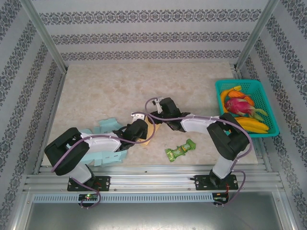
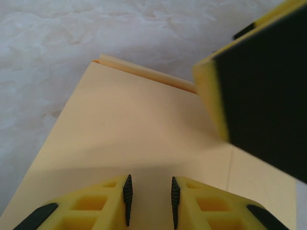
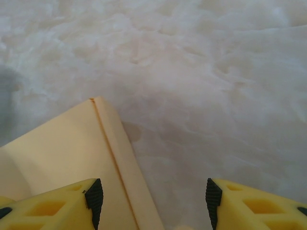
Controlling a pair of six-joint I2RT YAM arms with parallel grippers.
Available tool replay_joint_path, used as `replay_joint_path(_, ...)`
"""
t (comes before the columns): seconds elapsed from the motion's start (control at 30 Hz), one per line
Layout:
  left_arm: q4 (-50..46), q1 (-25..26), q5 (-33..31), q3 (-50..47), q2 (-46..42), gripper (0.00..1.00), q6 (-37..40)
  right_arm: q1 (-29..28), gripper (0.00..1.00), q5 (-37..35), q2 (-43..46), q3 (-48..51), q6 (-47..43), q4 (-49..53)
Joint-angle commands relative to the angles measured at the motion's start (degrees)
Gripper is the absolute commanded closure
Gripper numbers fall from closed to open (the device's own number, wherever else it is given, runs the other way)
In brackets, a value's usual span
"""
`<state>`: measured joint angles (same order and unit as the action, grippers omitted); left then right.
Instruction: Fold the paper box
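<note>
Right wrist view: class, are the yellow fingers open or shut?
Open. The fingers of the right gripper stand far apart, pale marbled table showing between them; one hangs over the cream paper box at its creased edge.

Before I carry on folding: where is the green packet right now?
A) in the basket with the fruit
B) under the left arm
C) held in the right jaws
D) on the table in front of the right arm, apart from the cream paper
D: the green packet lies on the table, clear of the cream paper and outside the basket.
</note>
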<state>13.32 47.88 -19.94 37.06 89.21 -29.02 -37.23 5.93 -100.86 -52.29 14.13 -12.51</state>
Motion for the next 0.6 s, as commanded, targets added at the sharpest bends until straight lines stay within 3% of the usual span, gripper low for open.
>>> replay_joint_path(0.0,0.4,-0.7,-0.1,-1.0,-1.8,0.7,2.0,0.3,0.41,4.9,-3.0,-2.7,-1.0,0.5)
replay_joint_path(0.3,0.1,-0.7,-0.9,-2.0,-5.2,0.69,1.2,0.2,0.47,-3.5,-5.0,0.7,2.3,-0.7)
replay_joint_path(0.57,-4.7,-0.7,-3.6,-6.3,-13.4,0.58,-12.5,-1.1,0.48,-16.1,5.0,13.3,12.2,-8.4)
